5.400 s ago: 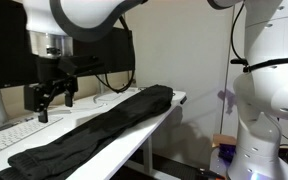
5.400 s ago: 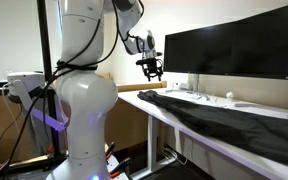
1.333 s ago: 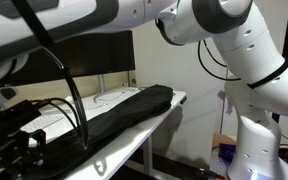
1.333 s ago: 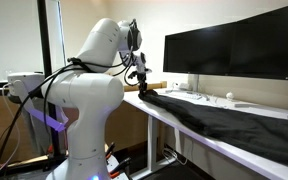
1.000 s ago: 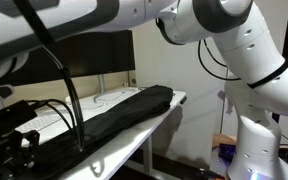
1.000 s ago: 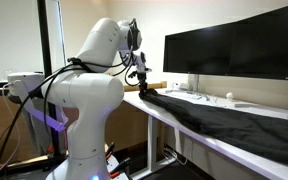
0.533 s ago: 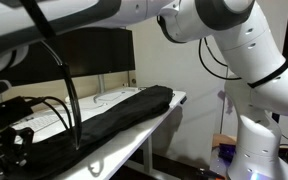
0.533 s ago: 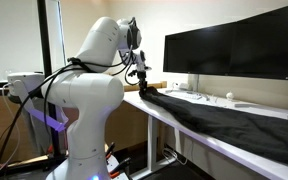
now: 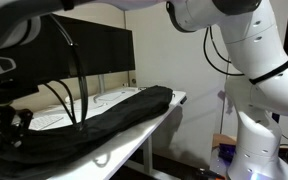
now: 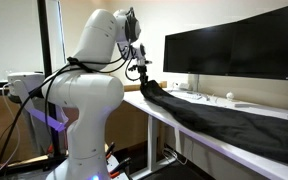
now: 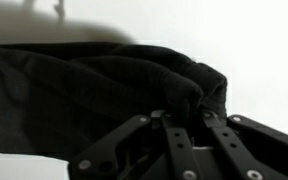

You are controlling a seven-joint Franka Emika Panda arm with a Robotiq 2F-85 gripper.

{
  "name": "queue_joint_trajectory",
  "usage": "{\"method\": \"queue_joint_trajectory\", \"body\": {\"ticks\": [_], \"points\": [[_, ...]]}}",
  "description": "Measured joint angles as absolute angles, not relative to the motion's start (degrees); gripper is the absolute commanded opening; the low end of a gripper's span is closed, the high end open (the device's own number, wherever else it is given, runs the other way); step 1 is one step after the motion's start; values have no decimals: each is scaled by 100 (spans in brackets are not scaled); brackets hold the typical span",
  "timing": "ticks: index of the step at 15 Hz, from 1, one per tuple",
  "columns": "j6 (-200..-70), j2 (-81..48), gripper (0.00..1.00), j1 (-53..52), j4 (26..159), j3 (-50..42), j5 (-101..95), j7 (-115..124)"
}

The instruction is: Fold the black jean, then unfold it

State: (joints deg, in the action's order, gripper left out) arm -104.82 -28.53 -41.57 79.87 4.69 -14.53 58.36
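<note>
The black jean (image 10: pixel 216 117) lies stretched lengthwise along the white desk (image 10: pixel 156 111), a long, wrinkled dark strip in both exterior views (image 9: pixel 114 115). My gripper (image 10: pixel 145 82) is at the jean's end by the desk's corner. It is shut on that end and holds it raised a little above the desk. In the wrist view the black jean (image 11: pixel 84 80) fills most of the picture. The gripper (image 11: pixel 179 113) comes in from the bottom, with a fold of the fabric pinched between its closed fingers.
Black monitors (image 10: pixel 234 50) (image 9: pixel 94 50) stand along the back of the desk, right behind the jean. A small white mouse (image 10: pixel 230 98) lies under them. The robot's white base (image 10: pixel 74 166) stands off the desk's end.
The gripper has moved down and closed, and the pinched end of the jean has come up off the desk in its grip. The arm has shifted downward.
</note>
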Motion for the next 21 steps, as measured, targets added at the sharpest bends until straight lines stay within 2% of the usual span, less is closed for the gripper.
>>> {"method": "queue_joint_trajectory", "body": {"ticks": [7, 21], "points": [[-10969, -1812, 5, -3799, 9048, 559, -1451, 5565], [-12061, 632, 7, -2105, 11820, 1117, -1002, 5029]]}}
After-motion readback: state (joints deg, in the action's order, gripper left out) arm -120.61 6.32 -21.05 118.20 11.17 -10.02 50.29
